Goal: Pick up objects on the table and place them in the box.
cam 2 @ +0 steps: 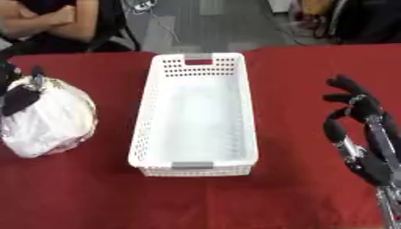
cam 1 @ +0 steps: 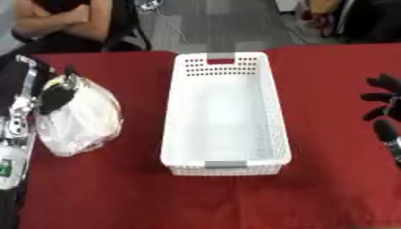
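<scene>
Bag: a white crinkly bag [cam 1: 78, 118] lay on the red table [cam 1: 109, 197], left of the box.
Box: the white box [cam 1: 225, 112] sat in the middle with nothing in it.
Left hand: my left hand [cam 1: 56, 95] was curled on the bag's far top.
Right hand: my right hand [cam 2: 356, 129] waited at the right, open, holding nothing.
Doing it well: I thought I should lift the bag straight up, clear the box's left wall, then set it down inside.

Both eyes sit in the head at the near edge of the table [cam 1: 102, 197], pitched steeply down and facing its far edge, close enough that the red top fills most of each picture. Shared: the white box [cam 1: 225, 112] mid-table and the grey floor beyond the far edge. Right eye view is offset rightward, box lands further left, more of the right edge shows.
</scene>
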Controlling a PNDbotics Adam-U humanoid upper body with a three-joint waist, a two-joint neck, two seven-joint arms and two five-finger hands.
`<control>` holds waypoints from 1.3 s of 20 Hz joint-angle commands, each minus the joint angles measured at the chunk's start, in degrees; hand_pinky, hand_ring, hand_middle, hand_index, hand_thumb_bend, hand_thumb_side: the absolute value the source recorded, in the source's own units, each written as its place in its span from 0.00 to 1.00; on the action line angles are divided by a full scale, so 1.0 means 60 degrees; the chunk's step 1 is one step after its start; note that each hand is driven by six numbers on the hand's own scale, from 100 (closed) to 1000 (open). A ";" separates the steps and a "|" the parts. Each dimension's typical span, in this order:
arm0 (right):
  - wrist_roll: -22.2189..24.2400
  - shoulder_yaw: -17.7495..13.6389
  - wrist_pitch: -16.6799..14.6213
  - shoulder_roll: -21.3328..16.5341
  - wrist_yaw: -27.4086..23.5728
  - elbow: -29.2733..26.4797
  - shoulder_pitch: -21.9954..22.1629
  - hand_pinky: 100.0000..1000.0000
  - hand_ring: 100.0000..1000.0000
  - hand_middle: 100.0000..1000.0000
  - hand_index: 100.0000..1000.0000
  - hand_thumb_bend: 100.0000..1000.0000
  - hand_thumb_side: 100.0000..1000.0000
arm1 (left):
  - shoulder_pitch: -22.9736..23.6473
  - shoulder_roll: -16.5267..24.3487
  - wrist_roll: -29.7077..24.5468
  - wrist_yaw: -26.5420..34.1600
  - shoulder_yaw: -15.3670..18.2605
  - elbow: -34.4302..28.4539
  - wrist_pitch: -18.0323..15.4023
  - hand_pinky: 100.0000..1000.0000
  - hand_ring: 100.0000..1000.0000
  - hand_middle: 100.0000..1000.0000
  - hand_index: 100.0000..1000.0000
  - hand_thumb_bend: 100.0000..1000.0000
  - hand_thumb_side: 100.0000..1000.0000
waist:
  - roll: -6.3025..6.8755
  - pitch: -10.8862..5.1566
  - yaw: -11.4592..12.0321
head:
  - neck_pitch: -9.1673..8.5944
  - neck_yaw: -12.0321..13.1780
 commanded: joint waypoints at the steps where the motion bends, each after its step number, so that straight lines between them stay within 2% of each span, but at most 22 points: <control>1: -0.0003 -0.0041 0.0000 -0.0191 0.0011 -0.0125 0.0000 0.50 0.76 0.87 1.00 0.44 0.89 | -0.0214 0.0353 0.0135 0.0038 0.0069 -0.0356 0.0072 0.00 0.00 0.13 0.02 0.00 0.30 | 0.0003 -0.0124 -0.0018 | -0.0138 0.0002; 11: 0.0012 -0.0031 -0.0007 -0.0188 0.0000 -0.0115 0.0004 0.50 0.75 0.87 1.00 0.44 0.89 | -0.0318 0.0352 0.0394 0.0093 0.0045 -0.0719 0.0156 0.00 0.00 0.12 0.02 0.00 0.30 | 0.0008 -0.0136 -0.0019 | -0.0176 -0.0008; 19: 0.0027 -0.0018 -0.0016 -0.0181 -0.0003 -0.0102 0.0013 0.50 0.75 0.87 1.00 0.44 0.89 | -0.0843 0.0111 0.2044 0.0561 -0.0027 -0.1302 0.0153 0.00 0.00 0.11 0.02 0.00 0.33 | -0.0002 -0.0151 -0.0016 | -0.0212 0.0003; 23: 0.0035 -0.0010 -0.0021 -0.0179 -0.0007 -0.0098 0.0021 0.50 0.75 0.87 1.00 0.44 0.89 | -0.1341 -0.0008 0.3025 0.0906 -0.0083 -0.1603 0.0114 0.00 0.00 0.11 0.02 0.00 0.35 | -0.0004 -0.0161 -0.0027 | -0.0236 0.0007; 26: 0.0041 -0.0004 -0.0025 -0.0176 -0.0007 -0.0099 0.0024 0.50 0.75 0.87 1.00 0.44 0.89 | -0.1727 -0.0059 0.3410 0.1038 -0.0224 -0.1699 0.0065 0.00 0.00 0.11 0.02 0.00 0.35 | -0.0006 -0.0166 -0.0043 | -0.0234 0.0023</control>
